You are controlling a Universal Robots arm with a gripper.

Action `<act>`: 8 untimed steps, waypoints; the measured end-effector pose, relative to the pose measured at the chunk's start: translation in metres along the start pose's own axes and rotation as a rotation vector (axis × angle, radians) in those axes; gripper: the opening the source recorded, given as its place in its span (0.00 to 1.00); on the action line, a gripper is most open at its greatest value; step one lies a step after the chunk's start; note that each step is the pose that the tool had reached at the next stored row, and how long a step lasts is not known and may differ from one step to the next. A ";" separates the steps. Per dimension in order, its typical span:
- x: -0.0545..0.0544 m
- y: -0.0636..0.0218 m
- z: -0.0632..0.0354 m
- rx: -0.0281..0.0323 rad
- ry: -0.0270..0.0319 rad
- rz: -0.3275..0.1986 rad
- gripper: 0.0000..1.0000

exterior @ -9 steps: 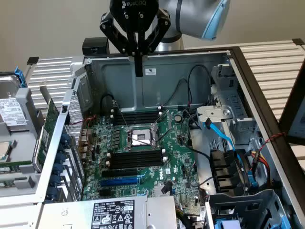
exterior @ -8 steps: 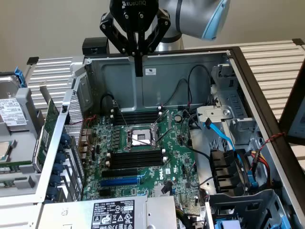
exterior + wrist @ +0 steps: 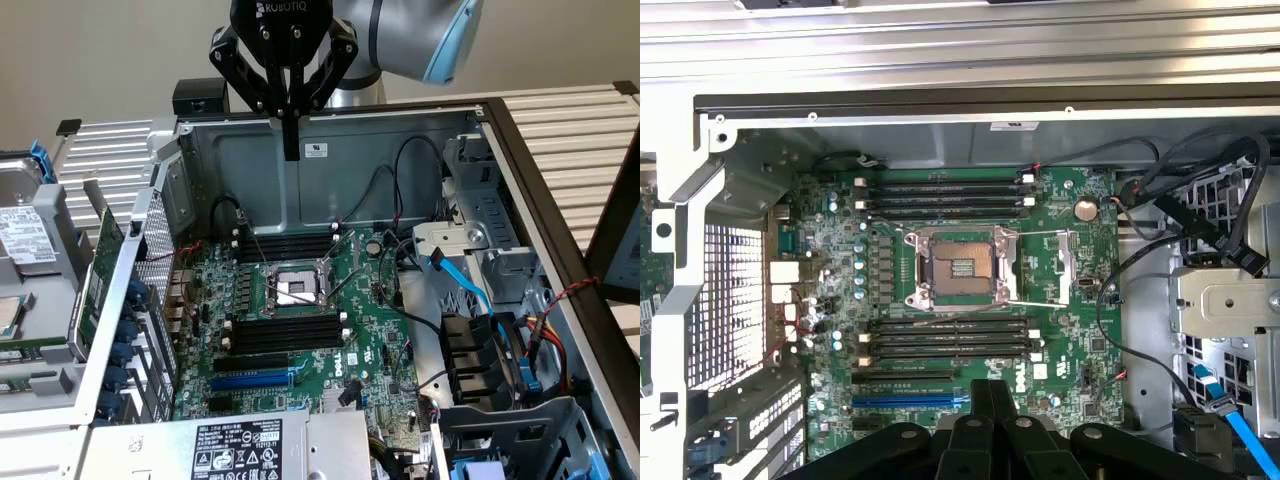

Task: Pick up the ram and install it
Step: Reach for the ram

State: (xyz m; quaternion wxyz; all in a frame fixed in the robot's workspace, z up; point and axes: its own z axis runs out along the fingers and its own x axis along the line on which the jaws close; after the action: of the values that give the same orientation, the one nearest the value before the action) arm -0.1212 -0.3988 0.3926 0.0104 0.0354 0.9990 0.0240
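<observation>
Slatted tabletop [image 3: 570, 130] carried an open computer case [image 3: 400, 130]. Above its rear wall the gripper [image 3: 291, 152] hung with jaws pressed together, pinching nothing. Outside the case, on the exterior view's left, a green strip, seemingly the ram [image 3: 32, 352], lay partly cut off.

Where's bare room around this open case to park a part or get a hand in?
Bare: slatted tabletop beyond the case rim on the exterior view's right; a smaller slatted strip past the hard drive on its left. Crowded: the motherboard, and the cables beside it toward the right.
</observation>
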 end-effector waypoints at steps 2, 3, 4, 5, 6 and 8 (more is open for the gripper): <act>0.000 0.0000 0.0000 0.0000 0.0000 0.000 0.11; 0.000 0.0000 0.0000 0.0000 0.0000 0.000 0.11; 0.000 0.0000 0.0000 0.0000 0.0000 0.000 0.11; 0.000 0.0000 0.0000 0.0001 0.0000 0.000 0.11; 0.001 -0.0001 -0.0001 0.0001 0.0001 0.000 0.11; 0.006 -0.0004 -0.0002 0.0002 0.0001 0.000 0.11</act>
State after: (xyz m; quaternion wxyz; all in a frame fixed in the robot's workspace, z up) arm -0.1275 -0.3988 0.3927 0.0103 0.0354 0.9990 0.0239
